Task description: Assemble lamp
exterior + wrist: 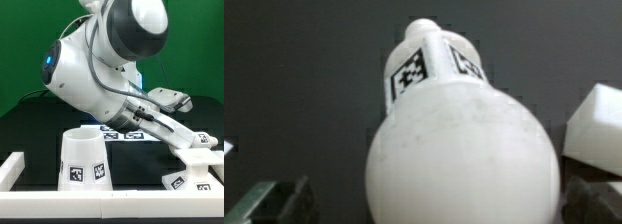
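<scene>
Bulb [464, 150] lies between the claw [434, 202] fingers, tagged neck pointing away, base [598, 120] just beside. Cannot tell if the pads press it. Likely light, stiff, smooth plastic; the round belly may slip, so grip squarely across it.

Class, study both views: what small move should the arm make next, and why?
Probably close the fingers on the bulb, if they are not yet shut. In the wrist view its round end fills the space ahead of them, neck pointing away; whether they already press it cannot be seen.
</scene>
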### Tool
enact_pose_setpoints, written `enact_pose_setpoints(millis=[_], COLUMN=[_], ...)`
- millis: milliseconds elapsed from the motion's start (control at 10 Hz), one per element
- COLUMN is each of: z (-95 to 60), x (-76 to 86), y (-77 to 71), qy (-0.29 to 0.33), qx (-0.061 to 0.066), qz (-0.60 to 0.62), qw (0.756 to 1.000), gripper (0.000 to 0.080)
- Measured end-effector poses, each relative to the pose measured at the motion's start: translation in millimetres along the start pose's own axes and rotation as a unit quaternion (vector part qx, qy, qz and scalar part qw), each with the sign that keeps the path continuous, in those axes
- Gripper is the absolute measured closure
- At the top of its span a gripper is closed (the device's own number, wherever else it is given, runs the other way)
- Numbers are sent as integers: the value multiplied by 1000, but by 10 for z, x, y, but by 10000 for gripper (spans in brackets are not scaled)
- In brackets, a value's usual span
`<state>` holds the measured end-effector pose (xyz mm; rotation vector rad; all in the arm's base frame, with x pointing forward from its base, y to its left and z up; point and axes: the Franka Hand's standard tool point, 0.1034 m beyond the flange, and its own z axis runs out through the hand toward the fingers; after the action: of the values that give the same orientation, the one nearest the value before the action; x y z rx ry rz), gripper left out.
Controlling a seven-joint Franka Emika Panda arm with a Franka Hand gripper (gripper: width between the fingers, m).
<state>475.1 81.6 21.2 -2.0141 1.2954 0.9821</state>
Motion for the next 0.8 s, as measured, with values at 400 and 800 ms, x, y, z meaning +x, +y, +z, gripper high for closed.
enact_pose_setpoints(millis=[400, 800], z=[147, 133], x=[-45, -35], y=[-28, -25], qy=[-3, -2], qx=[-7, -6], qz=[3, 4], qw=[1000, 1000], gripper=[101, 226])
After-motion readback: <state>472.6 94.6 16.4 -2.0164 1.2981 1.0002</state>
